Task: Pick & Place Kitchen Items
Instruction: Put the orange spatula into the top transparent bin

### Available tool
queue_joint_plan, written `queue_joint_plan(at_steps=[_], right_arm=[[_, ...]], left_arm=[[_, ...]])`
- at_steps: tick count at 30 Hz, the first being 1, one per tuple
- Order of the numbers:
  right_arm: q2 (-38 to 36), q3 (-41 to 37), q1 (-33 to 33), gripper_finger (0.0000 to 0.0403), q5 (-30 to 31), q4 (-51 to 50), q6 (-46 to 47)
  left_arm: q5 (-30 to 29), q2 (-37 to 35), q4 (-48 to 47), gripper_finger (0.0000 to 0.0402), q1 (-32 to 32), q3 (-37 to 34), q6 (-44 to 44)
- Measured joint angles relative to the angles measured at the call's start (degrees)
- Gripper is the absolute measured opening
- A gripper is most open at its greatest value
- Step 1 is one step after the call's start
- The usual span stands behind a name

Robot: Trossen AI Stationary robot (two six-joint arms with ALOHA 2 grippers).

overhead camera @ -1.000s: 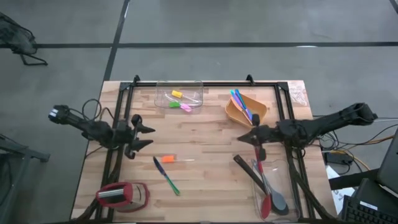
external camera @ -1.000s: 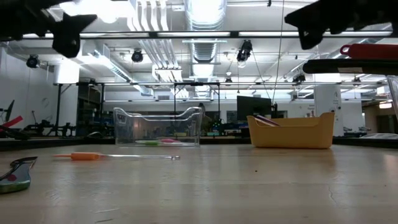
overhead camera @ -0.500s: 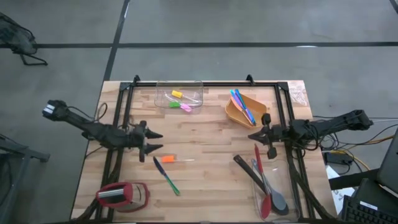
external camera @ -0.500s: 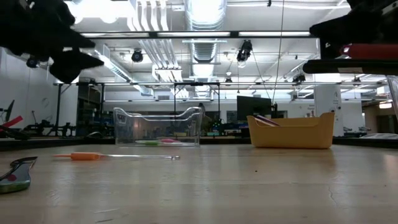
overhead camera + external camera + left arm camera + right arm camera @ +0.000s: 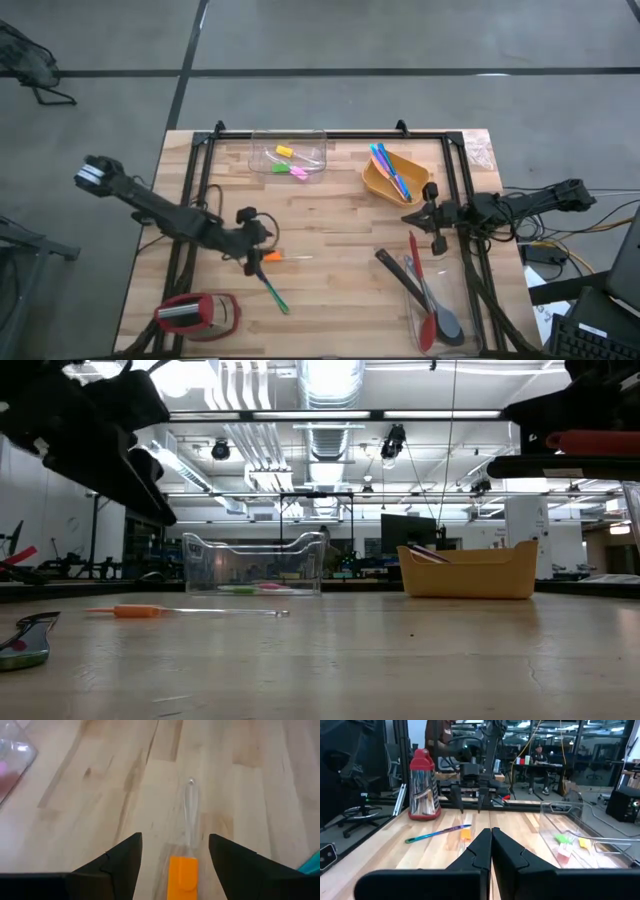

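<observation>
Straddling the orange spatula (image 5: pixel 182 879), the spread left pincer (image 5: pixel 175 855) shows what the overhead hides.

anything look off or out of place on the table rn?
Nothing spilled or damaged. Two utensils lie loose on the table: an orange-tipped clear spatula and a blue-green utensil. The open left gripper is over the spatula; the right gripper is shut, empty.

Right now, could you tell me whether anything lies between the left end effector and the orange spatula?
Nothing visible does. The left end effector hangs open right over the orange spatula, its fingers on either side, with the blue-green utensil close by.
</observation>
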Motion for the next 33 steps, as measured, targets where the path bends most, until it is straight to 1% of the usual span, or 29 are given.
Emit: queue_joint_plan(at_steps=[2,5,7,11,17,21,29,33], right_arm=[[0.56,0.00,0.00,0.0009,0.01,0.04,0.18],[1.06,0.00,0.00,0.0009,0.00,-0.02,0.40],[1.26,0.00,0.00,0.0009,0.02,0.00,0.01],[1.71,0.00,0.00,0.0009,0.00,0.02,0.49],[1.71,0.00,0.00,0.0009,0.00,0.02,-0.02],[1.71,0.00,0.00,0.0009,0.00,0.02,0.65],[1.71,0.00,0.00,0.0009,0.00,0.02,0.56],[1.72,0.00,0.00,0.0009,0.00,0.02,0.18]], left_arm=[[0.41,3.30,-3.91,0.0236,-0.59,3.22,-0.32],[1.03,8.75,-11.41,0.0236,-1.67,6.67,-3.12],[1.00,11.66,-13.51,0.0236,-2.16,8.39,-4.70],[1.05,16.44,-14.03,0.0236,-2.64,10.51,-5.24],[1.39,21.45,-15.21,0.0247,-2.86,10.91,-5.34],[2.25,23.01,-15.24,0.0254,-2.85,10.87,-5.31],[3.70,26.46,-14.95,0.0252,-2.67,10.97,-5.08],[3.98,27.19,-14.80,0.0242,-2.56,10.94,-5.16]])
